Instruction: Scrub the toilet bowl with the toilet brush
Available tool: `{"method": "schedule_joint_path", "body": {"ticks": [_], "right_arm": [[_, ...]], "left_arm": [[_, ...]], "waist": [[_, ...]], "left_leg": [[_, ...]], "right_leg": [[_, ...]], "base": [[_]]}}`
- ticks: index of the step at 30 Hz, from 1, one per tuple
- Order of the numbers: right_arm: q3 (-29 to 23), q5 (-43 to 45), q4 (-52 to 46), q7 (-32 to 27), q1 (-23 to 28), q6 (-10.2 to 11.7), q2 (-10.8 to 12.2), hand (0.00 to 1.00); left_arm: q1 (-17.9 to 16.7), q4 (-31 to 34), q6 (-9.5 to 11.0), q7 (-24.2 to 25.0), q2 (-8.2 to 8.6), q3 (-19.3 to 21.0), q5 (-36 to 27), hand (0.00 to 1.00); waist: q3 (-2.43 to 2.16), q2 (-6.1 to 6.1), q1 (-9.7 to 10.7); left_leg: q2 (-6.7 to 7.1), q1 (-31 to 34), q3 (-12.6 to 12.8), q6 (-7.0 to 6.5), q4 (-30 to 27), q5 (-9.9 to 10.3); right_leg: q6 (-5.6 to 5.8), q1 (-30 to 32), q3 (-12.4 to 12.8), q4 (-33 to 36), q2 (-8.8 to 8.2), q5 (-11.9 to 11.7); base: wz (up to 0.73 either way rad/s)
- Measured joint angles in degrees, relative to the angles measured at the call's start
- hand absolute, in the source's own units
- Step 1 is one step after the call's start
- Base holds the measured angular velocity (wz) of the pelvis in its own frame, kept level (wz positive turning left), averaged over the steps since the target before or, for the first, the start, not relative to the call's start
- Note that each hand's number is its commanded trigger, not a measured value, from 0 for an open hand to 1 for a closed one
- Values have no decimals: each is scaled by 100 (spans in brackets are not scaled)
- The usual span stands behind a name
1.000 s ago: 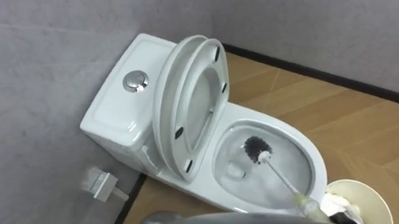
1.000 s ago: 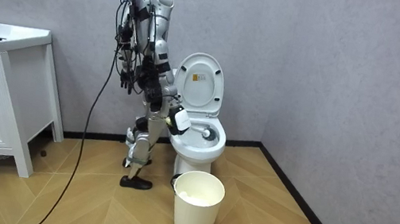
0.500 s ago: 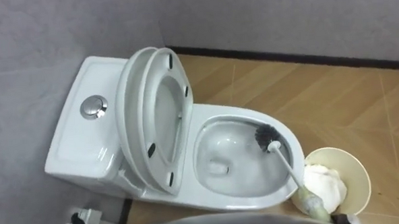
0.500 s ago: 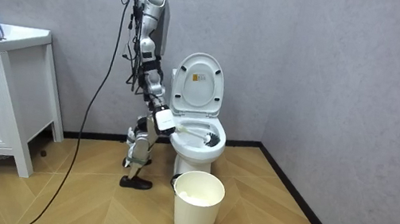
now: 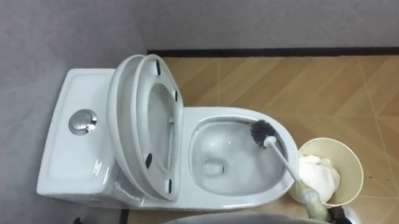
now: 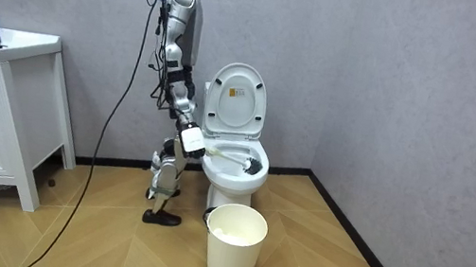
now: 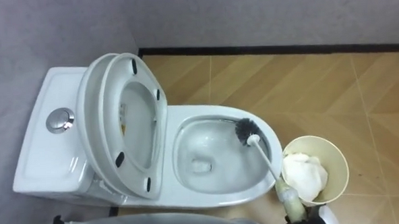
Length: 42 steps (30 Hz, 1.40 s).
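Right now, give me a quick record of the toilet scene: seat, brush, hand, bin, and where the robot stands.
seat and lid: both raised, upright in front of the tank
brush: dark head inside the bowl, near its front end; shaft slants up and out over the rim
right hand: at the brush's handle end, beside the bowl
bin: on the floor by the bowl's front, white wad inside
robot: stands at the toilet's side, tank to its left
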<state>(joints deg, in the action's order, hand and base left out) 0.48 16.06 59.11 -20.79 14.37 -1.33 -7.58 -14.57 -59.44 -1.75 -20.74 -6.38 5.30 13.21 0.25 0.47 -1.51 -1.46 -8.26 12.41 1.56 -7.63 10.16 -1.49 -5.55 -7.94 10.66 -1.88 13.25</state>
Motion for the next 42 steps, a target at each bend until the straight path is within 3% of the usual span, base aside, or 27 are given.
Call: {"method": "schedule_joint_path", "body": {"ticks": [7, 10, 12, 16, 24, 33, 35, 36, 37, 39, 41, 42], "right_arm": [[-27, 1001, -611, -562, 31, 55, -9, 100], [-195, 984, -1309, -1009, 32, 338, -8, 100], [-293, 709, -1799, -1408, 34, 715, -11, 100], [-386, 145, -2009, -1752, -100, 1013, -9, 100], [-430, -1690, -1730, -2035, 72, 1010, -8, 100], [-452, -2070, -1113, -1873, 210, 1005, -9, 100], [-449, -2067, -1014, -1814, 195, 998, -8, 87], [-446, -2050, -939, -1772, 192, 998, -8, 86], [-439, -2048, -815, -1713, 168, 990, -9, 75], [-421, -2046, -692, -1572, 150, 885, -10, 51], [-399, -2038, -525, -1399, 138, 798, -10, 7], [-395, -2001, -436, -1281, 138, 733, -10, 0]], "left_arm": [[110, -32, 187, -19, -8, -11, -8, 0], [113, -52, 211, -19, -11, -77, -42, 0], [90, -53, 270, -17, -52, -158, -183, 0], [4, -53, 447, -12, -133, -206, -249, 0], [-36, -52, 442, 12, -135, -189, -240, 0], [-122, -44, 452, 133, -205, -201, -228, 0], [-120, -44, 451, 139, -218, -201, -226, 0], [-123, -44, 448, 140, -218, -201, -221, 0], [-124, -43, 428, 145, -218, -201, -217, 0], [-145, -43, 366, 159, -218, -208, -169, 0], [-153, -44, 277, 227, -219, -208, -170, 0], [-166, -50, 239, 274, -219, -206, -169, 0]], "waist": [[11, 49, 134], [10, 50, 151], [8, 9, 202], [2, -33, 206], [-9, -12, 283], [-6, 1, 325], [-4, -4, 317], [-4, -6, 309], [-3, -11, 290], [-1, -15, 289], [-2, -16, 287], [-2, -15, 279]], "left_leg": [[15, 98, -3, -10, -2, 5], [14, 59, 24, -11, -2, 6], [8, 47, 26, -12, -2, 6], [0, 33, 15, -17, -1, 10], [-9, 63, 5, -21, -1, 13], [-23, 62, -1, -21, 0, 13], [-24, 69, 1, -21, 1, 13], [-24, 71, 4, -21, 2, 13], [-25, 71, 6, -22, 2, 13], [-28, 76, 2, -22, 3, 14], [-28, 77, -13, -24, 2, 15], [-27, 77, -14, -24, 2, 15]], "right_leg": [[34, 189, 82, 121, 20, -26], [36, 218, 193, 122, 32, -34], [36, 189, 191, 98, 51, -54], [32, 159, 188, 66, 65, -66], [28, 142, 183, 0, 78, -110], [20, 144, 184, -6, 91, -114], [20, 152, 185, -5, 92, -114], [21, 150, 175, -4, 90, -114], [21, 150, 170, -4, 90, -114], [21, 154, 165, -5, 93, -114], [21, 155, 151, -3, 91, -114], [21, 155, 139, -1, 89, -114]], "base": [[-6], [-19], [3], [1], [0], [0], [2], [4], [3], [0], [0], [0]]}}
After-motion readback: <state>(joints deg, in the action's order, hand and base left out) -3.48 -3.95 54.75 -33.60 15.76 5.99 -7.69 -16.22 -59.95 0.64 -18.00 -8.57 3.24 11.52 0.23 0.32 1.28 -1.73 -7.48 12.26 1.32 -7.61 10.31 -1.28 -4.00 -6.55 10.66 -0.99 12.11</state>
